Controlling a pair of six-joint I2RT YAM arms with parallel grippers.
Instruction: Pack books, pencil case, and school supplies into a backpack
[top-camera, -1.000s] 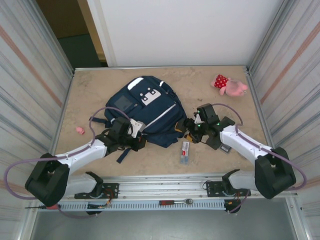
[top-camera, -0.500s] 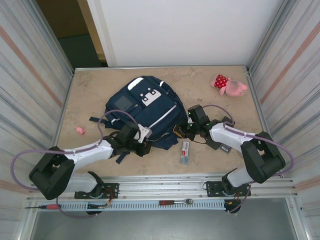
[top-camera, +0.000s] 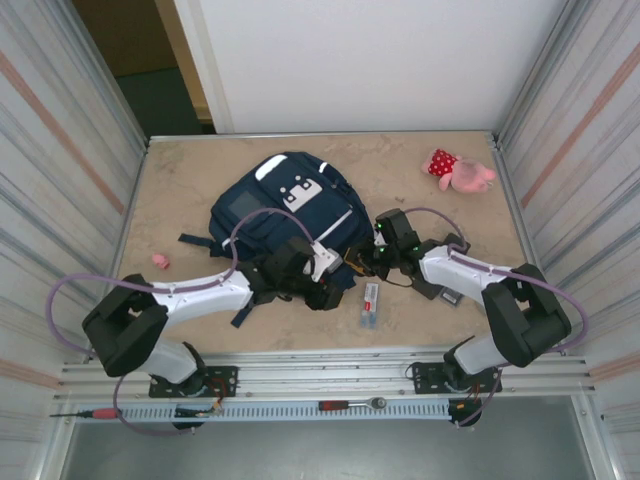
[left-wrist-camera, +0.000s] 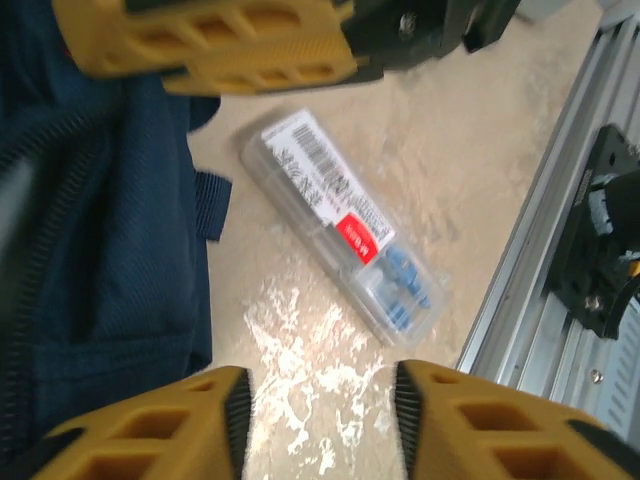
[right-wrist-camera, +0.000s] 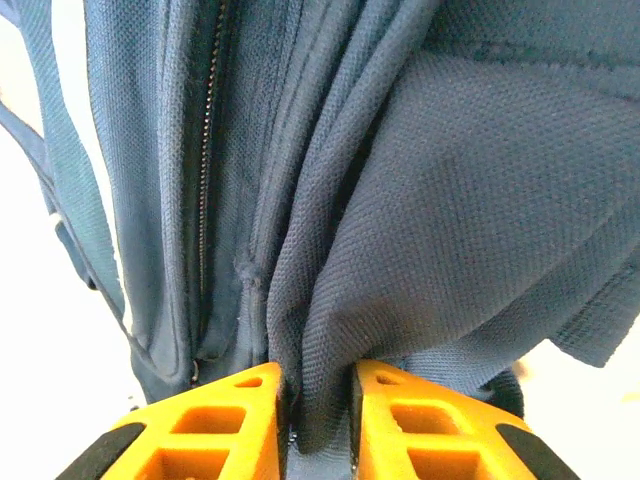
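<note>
Nearest, flat on the table (left-wrist-camera: 450, 150), just beside the backpack (top-camera: 285, 215): white pack (left-wrist-camera: 340, 225), not yet packed. Poised to the left of it, left gripper (left-wrist-camera: 320, 400), fingers parted and empty, probably lining up a pick. Beyond, right gripper (right-wrist-camera: 315, 400) clamped on a fold at the backpack's edge, seemingly holding the opening up for loading.

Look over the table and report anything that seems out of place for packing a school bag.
A pink plush toy lies alone in the far right corner of the table, and a small pink object sits left of the backpack. Neither looks like a school item; nothing appears spilled or damaged.
</note>
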